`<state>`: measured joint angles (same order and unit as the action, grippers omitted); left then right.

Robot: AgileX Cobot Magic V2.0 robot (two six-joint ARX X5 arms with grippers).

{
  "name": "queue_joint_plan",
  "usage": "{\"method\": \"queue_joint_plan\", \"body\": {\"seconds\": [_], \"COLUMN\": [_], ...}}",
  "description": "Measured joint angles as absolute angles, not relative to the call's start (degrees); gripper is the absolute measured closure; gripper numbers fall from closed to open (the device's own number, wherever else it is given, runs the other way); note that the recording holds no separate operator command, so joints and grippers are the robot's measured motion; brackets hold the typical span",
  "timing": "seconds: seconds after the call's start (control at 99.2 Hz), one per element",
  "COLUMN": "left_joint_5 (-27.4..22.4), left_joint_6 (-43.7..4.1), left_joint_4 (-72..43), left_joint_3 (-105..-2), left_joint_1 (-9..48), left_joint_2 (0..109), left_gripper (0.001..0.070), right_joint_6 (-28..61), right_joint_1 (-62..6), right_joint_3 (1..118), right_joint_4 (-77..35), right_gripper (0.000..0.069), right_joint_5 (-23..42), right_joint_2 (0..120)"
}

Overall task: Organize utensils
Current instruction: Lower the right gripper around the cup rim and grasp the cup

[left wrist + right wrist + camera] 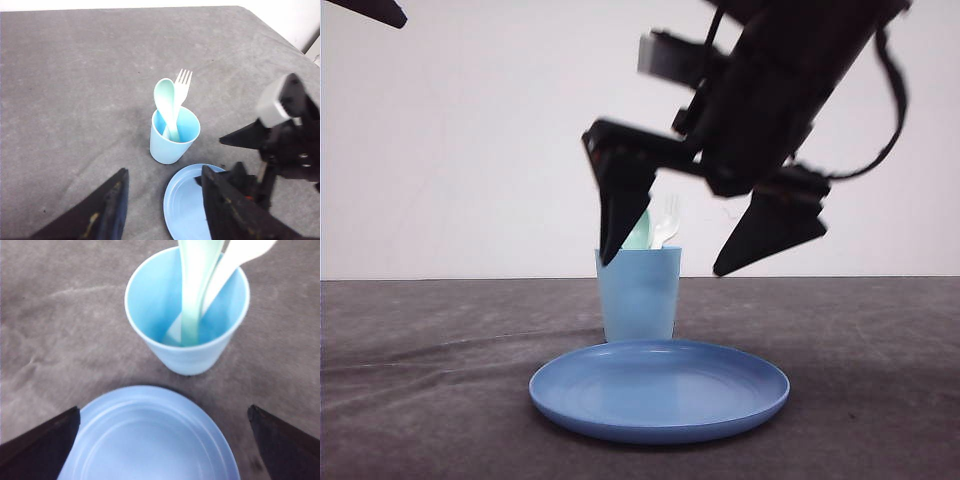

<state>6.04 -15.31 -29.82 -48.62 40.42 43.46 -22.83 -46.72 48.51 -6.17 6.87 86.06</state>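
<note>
- Fingers of the right gripper hang spread and empty over the cup, hiding part of the spoon beside the fork; no writing reads anywhere.
- Left wrist view: left gripper parted, empty; utensils upright inside the cup.
- Right wrist view: utensil heads cut off; plate beside the cup.

Plate just before cup blocks low approach; table bare alongside.

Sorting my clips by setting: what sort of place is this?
Probably a lab or test bench, not a real kitchen: a bare grey table, a blank white wall, and just a cup and plate.
</note>
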Motion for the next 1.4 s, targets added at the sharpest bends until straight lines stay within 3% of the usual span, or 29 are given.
{"method": "queue_joint_plan", "body": {"seconds": [0.474,1.139,1.401], "left_joint_5": [6.04,6.07,6.07], "left_joint_6": [-15.33,-15.66,-15.64], "left_joint_4": [-30.39,-30.81,-30.92], "left_joint_3": [-48.62,-48.62,-48.62], "left_joint_1": [40.42,40.42,40.42], "left_joint_2": [43.46,43.46,43.46], "left_gripper": [0.0436,0.0436,0.0436], "right_joint_6": [-22.81,-19.68,-19.25], "right_joint_1": [-41.52,-40.47,-40.38], "right_joint_3": [53.41,64.58,64.69], "right_joint_4": [-3.57,-8.25,-7.92], "right_gripper": [0.0011,0.0014,0.0241], "right_joint_5": [1.17,1.08,1.32], "right_joint_2": [94.13,104.42,105.10]}}
